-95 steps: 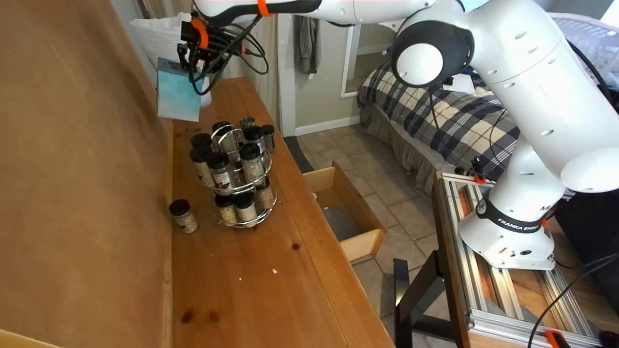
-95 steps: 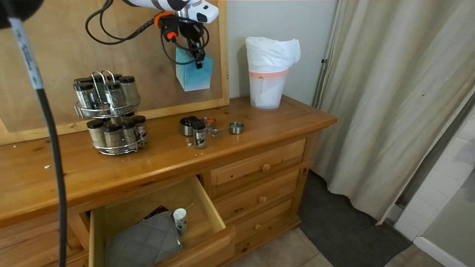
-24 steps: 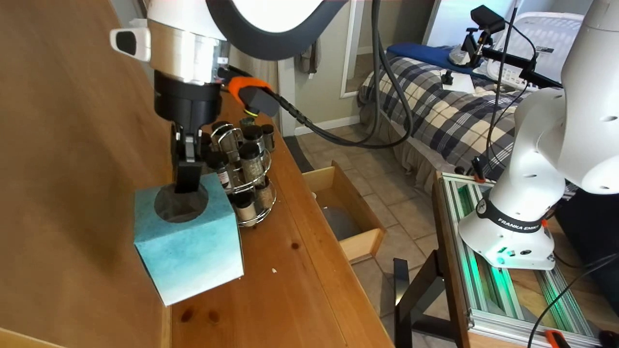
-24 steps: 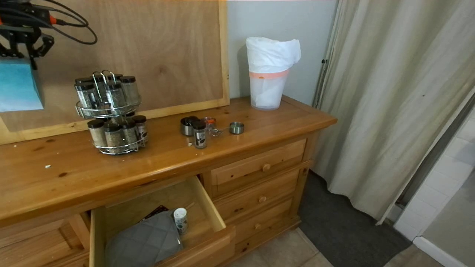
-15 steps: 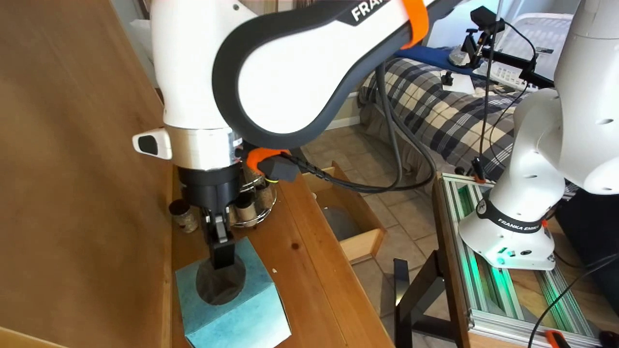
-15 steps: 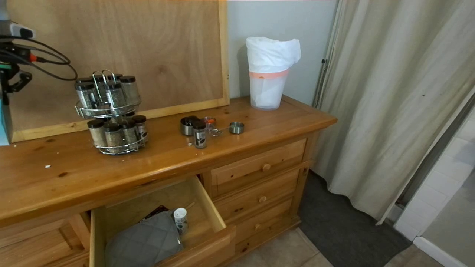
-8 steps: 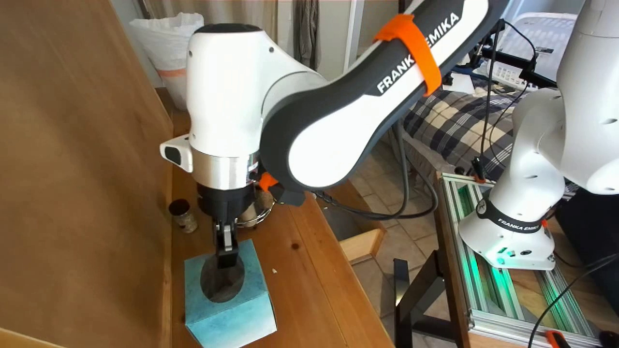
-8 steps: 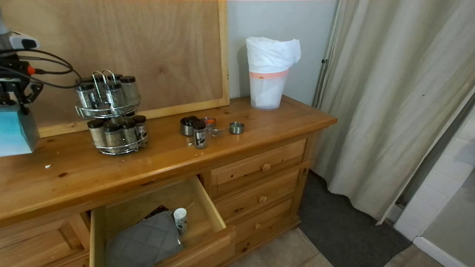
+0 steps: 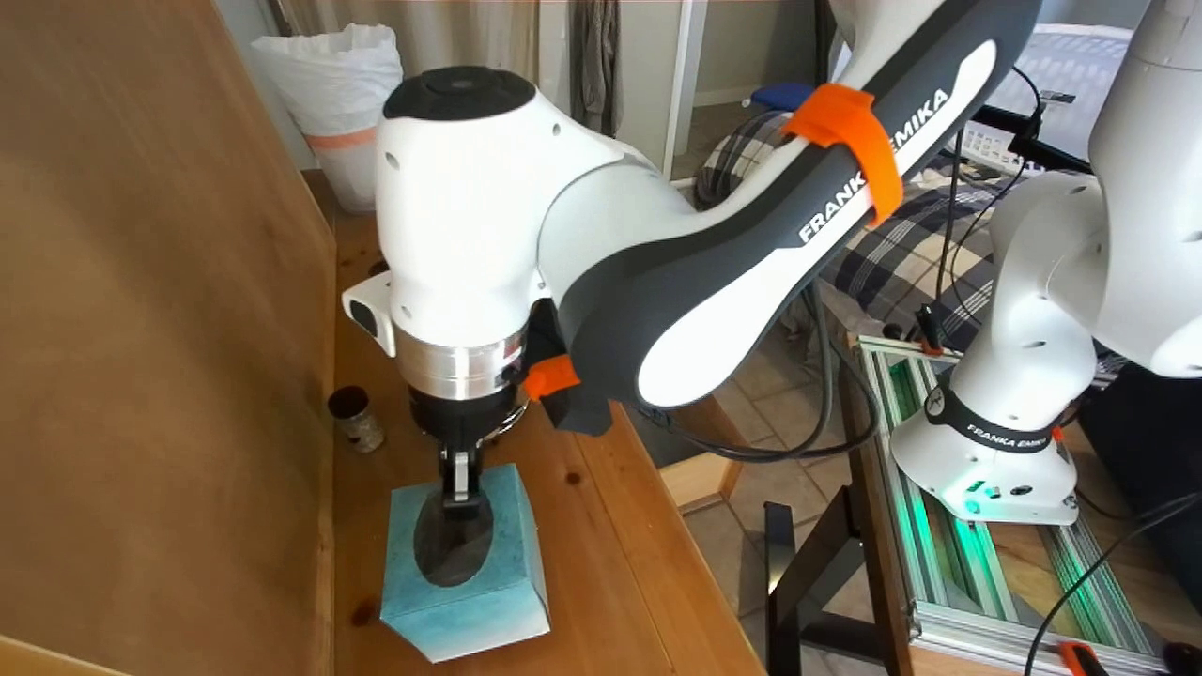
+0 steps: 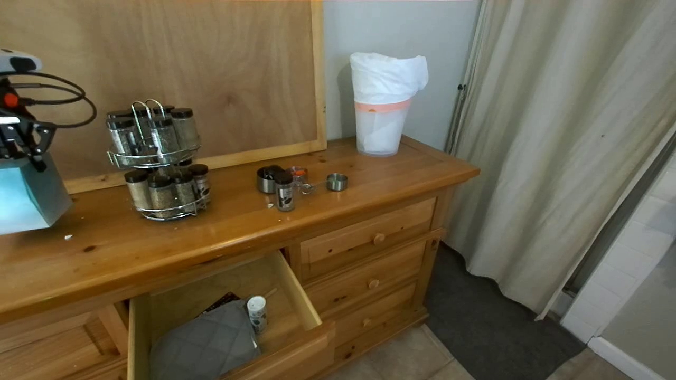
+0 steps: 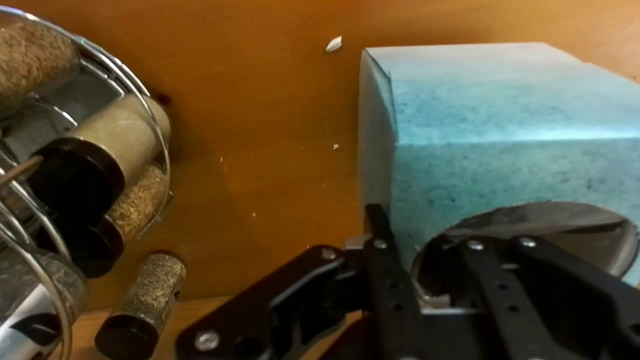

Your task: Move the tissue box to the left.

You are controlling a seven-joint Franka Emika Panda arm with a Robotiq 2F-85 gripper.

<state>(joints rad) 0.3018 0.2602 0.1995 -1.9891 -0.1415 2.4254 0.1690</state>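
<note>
The tissue box is a light teal-blue cube with a dark oval opening on top. It is slightly tilted at the dresser top; whether its base touches the wood I cannot tell. In an exterior view it is cut by the left edge. My gripper comes down from above onto the box. In the wrist view the gripper is shut on the box's edge. One finger lies along its side face. The other reaches into the oval opening, its tip hidden.
A wire spice rack of dark-lidded jars stands beside the box. A loose jar stands near the wooden back panel. A white bin with an orange band and measuring cups lie farther along. A drawer stands open.
The held box has moved from the bin's end past the spice rack to the opposite side and down to the dresser top. In the last half second it has shifted slightly and turned.
</note>
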